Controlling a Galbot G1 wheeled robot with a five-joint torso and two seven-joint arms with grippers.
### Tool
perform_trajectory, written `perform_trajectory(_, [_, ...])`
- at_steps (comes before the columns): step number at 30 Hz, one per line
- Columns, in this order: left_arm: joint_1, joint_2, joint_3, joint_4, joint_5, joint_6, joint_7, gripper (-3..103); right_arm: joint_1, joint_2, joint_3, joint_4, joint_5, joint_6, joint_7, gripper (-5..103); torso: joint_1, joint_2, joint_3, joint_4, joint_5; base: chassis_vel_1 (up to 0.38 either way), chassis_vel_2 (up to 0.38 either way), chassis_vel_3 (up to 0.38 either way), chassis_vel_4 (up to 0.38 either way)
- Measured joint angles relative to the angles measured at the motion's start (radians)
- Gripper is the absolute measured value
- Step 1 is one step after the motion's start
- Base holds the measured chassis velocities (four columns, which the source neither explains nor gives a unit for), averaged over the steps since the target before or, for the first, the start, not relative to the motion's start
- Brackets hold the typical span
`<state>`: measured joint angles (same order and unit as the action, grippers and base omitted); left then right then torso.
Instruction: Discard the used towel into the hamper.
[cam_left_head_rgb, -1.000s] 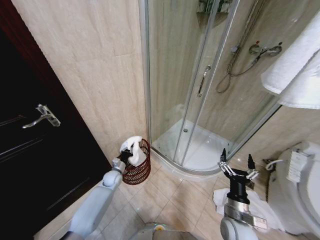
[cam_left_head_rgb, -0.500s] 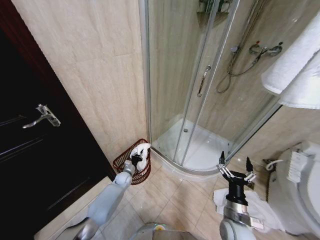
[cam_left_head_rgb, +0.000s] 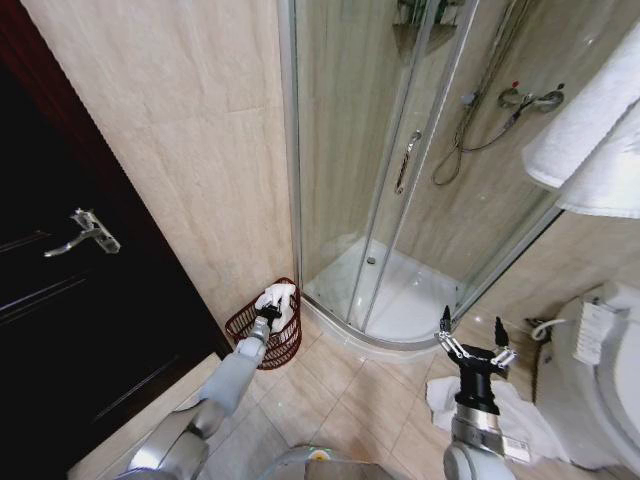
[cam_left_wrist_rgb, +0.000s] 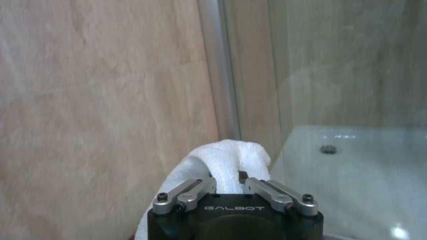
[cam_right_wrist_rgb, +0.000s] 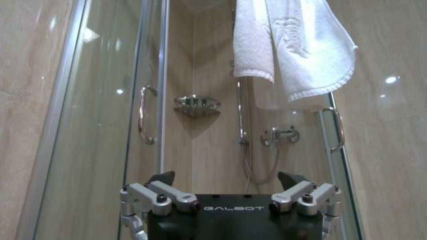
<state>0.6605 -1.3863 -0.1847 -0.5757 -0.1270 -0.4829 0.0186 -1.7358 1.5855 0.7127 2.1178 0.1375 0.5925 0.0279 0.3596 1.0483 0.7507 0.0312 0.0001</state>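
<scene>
A: From the head camera, the left gripper (cam_left_head_rgb: 268, 316) is right over the hamper (cam_left_head_rgb: 262, 333), jaws pinched on the white towel (cam_left_head_rgb: 279, 300), which bunches just above the fingers.

B: And the hamper?

A: On the floor tiles against the wall, just beside the shower door (cam_left_head_rgb: 352, 165). The right gripper (cam_left_head_rgb: 473, 340) waits well apart from the hamper, jaws spread wide, nothing in them.

B: Left wrist camera?

A: Towel (cam_left_wrist_rgb: 223, 159) rises straight out between the closed jaws of the left gripper (cam_left_wrist_rgb: 227, 178), wall and shower frame behind.

B: Right wrist?

A: Right gripper (cam_right_wrist_rgb: 230, 201) gaping, empty, facing the shower door (cam_right_wrist_rgb: 107, 120); a hanging towel (cam_right_wrist_rgb: 290, 42) overhead.
</scene>
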Motion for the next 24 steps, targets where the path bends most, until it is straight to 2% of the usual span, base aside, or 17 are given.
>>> perform_trajectory(5, [-0.029, -0.023, -0.065, 0.088, 0.057, -0.021, 0.021, 6, 0.007, -0.009, -0.003, 0.008, -0.015, -0.015, 0.004, 100, 0.000, 0.000, 0.000, 0.0001, 0.0001, 0.000, 0.000, 0.000, 0.000])
perform_trajectory(8, [-0.070, -0.046, -0.140, 0.181, 0.142, -0.048, 0.049, 6, 0.010, -0.024, 0.001, 0.027, -0.026, -0.037, 0.011, 100, 0.000, 0.000, 0.000, 0.0001, 0.0000, 0.000, 0.000, 0.000, 0.000])
perform_trajectory(11, [-0.079, -0.050, -0.161, 0.204, 0.161, -0.048, 0.069, 6, 0.017, -0.031, 0.001, 0.035, -0.032, -0.047, 0.017, 100, 0.000, 0.000, 0.000, -0.0002, -0.0001, 0.000, 0.000, 0.000, 0.000])
perform_trajectory(14, [-0.079, -0.048, -0.164, 0.215, 0.167, -0.030, 0.101, 6, 0.032, -0.027, -0.005, 0.039, -0.049, -0.060, 0.019, 100, 0.000, 0.000, 0.000, 0.0000, -0.0001, 0.000, 0.000, 0.000, 0.000])
perform_trajectory(24, [-0.087, -0.056, -0.156, 0.232, 0.188, 0.037, 0.103, 6, 0.041, -0.010, -0.019, 0.030, -0.067, -0.065, 0.017, 100, 0.000, 0.000, 0.000, 0.0000, -0.0001, 0.000, 0.000, 0.000, 0.000])
